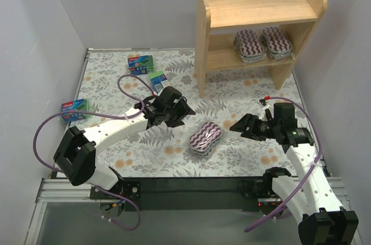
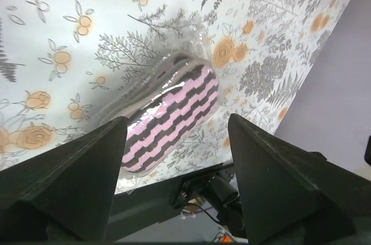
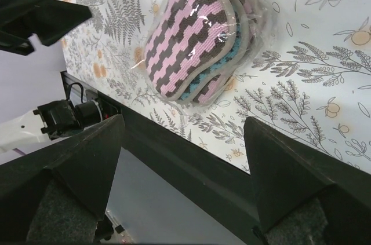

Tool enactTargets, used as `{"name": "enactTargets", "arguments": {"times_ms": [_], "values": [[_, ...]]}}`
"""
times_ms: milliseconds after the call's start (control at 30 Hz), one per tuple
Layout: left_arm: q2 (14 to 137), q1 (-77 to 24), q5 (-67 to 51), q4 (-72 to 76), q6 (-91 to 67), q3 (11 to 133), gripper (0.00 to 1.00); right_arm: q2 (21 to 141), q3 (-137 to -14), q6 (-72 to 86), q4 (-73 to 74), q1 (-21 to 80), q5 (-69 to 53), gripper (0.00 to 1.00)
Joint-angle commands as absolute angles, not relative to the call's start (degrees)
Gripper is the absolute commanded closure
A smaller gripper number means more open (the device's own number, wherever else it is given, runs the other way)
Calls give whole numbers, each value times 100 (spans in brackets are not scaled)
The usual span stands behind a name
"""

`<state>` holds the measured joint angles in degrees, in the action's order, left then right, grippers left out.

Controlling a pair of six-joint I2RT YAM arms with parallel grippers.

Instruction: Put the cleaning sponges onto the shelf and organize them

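Note:
One striped oval sponge pad (image 1: 205, 136) in clear wrap lies on the floral mat between my two grippers; it also shows in the left wrist view (image 2: 171, 116) and the right wrist view (image 3: 197, 36). Two more striped pads (image 1: 250, 44) (image 1: 276, 41) stand on the lower tier of the wooden shelf (image 1: 261, 7). Three green sponge packs lie on the mat at the left: (image 1: 141, 64), (image 1: 157, 80), (image 1: 74, 109). My left gripper (image 1: 184, 110) is open and empty, just left of the loose pad. My right gripper (image 1: 236, 125) is open and empty, just right of it.
The shelf's upper tier (image 1: 261, 3) holds nothing. White walls close in the mat on the left, back and right. A black rail (image 1: 191, 186) runs along the near edge by the arm bases.

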<state>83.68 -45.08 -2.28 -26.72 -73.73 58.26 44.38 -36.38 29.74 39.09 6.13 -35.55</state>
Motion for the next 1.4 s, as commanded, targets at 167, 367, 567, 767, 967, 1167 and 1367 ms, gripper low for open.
{"name": "enactTargets", "arguments": {"times_ms": [167,367,567,767,967,1167,1367], "values": [[8181,-4061,290,-3499,-5725,5327,90,4447,-3463,2602,4227,642,-3252,40],[8937,-4253,-491,-2621,-4940,5334,100,4702,-3209,2338,4368,703,-3234,99],[9738,-4815,-659,-2435,-4904,5941,100,5071,-3041,2451,4158,975,-2927,99],[9774,-5360,-852,-2417,-5220,5907,100,5703,-3006,2794,3297,1318,-2936,99],[9834,-5914,-1116,-2346,-5459,6011,100,6599,-3418,2997,2646,1731,-2839,99],[10124,-5968,-1239,-2452,-5405,6495,100,7575,-4024,2883,2373,1968,-2874,99],[10423,-5968,-1108,-2382,-5581,6653,100,8261,-4727,2690,2373,2048,-3041,99]]}}
